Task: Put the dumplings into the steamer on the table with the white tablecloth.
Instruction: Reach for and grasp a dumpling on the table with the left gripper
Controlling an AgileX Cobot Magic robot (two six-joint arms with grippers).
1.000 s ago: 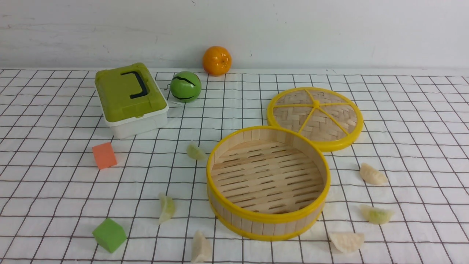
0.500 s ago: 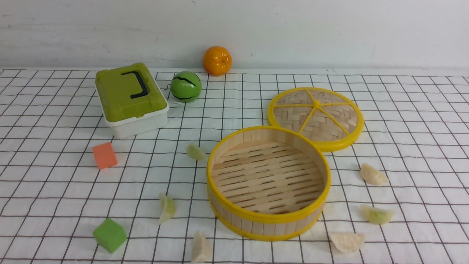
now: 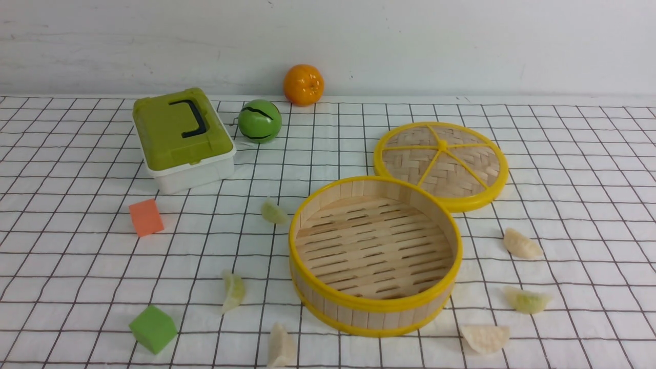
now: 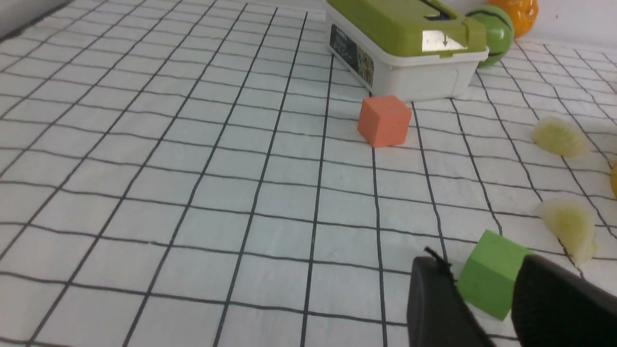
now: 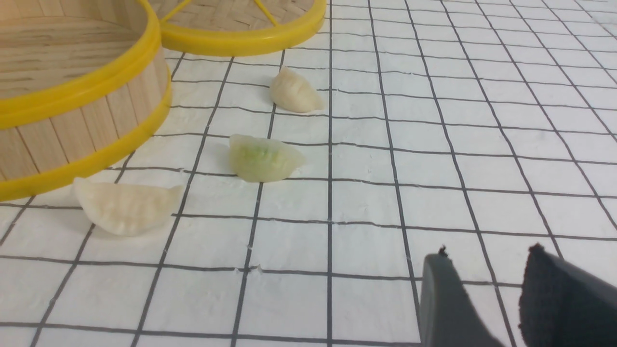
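The steamer (image 3: 375, 305) stands empty on the table, which is draped in the white tablecloth (image 3: 77, 266). Several dumplings lie round it: three to its left (image 3: 274, 211) (image 3: 233, 291) (image 3: 281, 346) and three to its right (image 3: 521, 244) (image 3: 525, 300) (image 3: 485, 337). Neither gripper shows in the front view. My left gripper (image 4: 479, 262) is open and empty; two dumplings (image 4: 559, 137) (image 4: 569, 229) lie beyond it. My right gripper (image 5: 487, 253) is open and empty over bare cloth, with three dumplings (image 5: 125, 205) (image 5: 262, 158) (image 5: 294, 91) and the steamer (image 5: 72, 130) ahead of it.
The woven lid (image 3: 441, 164) lies flat behind the steamer. A green-lidded box (image 3: 182, 138), a green ball (image 3: 260, 121) and an orange (image 3: 303, 84) stand at the back. An orange cube (image 3: 146, 217) and a green cube (image 3: 152, 328) lie left; the green cube (image 4: 491, 279) shows through the left fingers' gap.
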